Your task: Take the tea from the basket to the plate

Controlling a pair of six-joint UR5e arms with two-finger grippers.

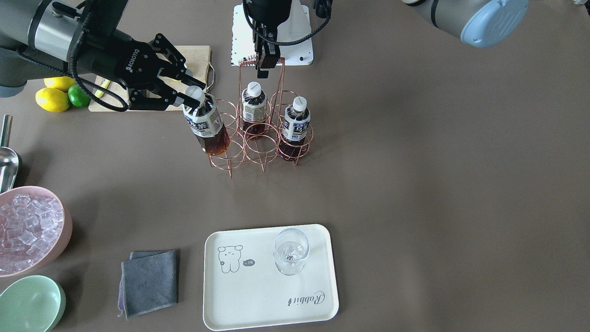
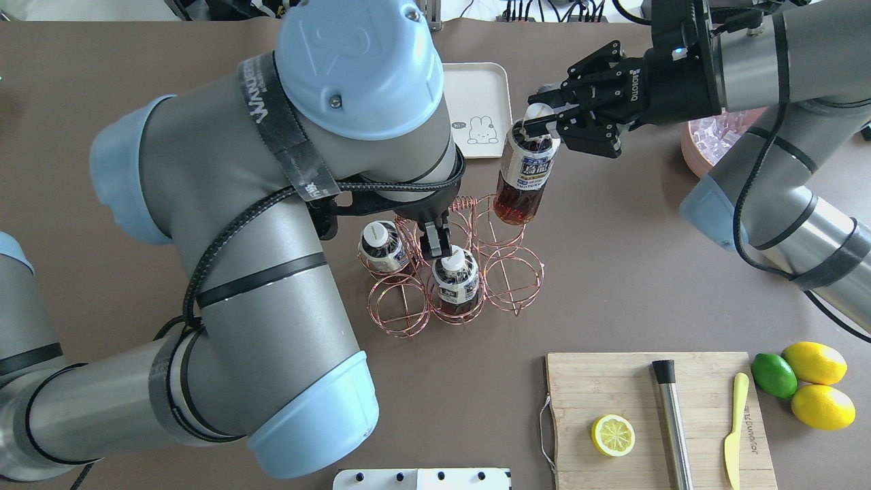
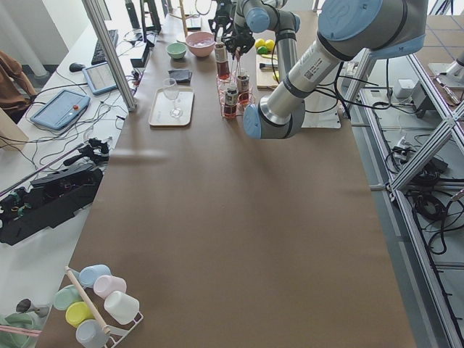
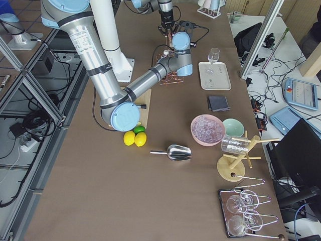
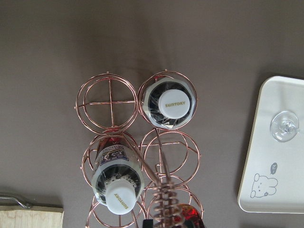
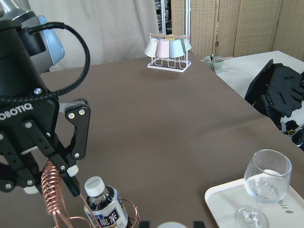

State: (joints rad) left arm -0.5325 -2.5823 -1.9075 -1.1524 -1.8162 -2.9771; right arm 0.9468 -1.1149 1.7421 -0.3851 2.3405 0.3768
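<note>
Copper basket (image 1: pixel 239 92) handle seems pinched by the left gripper (image 1: pixel 265 69). The right gripper (image 1: pixel 196 94) clamps the tilted tea (image 1: pixel 207 125) by its cap.

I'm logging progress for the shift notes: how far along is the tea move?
Done: one tea bottle looks lifted out of the basket. In hand: the right tool grips its cap, bottle tilted, while the left tool clamps the basket handle. Left: carrying it to the plate, which holds only a glass.

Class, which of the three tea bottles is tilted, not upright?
The clear red-brown tea bottle held by its white cap in the right gripper; the other two bottles stand upright in the copper wire basket.
</note>
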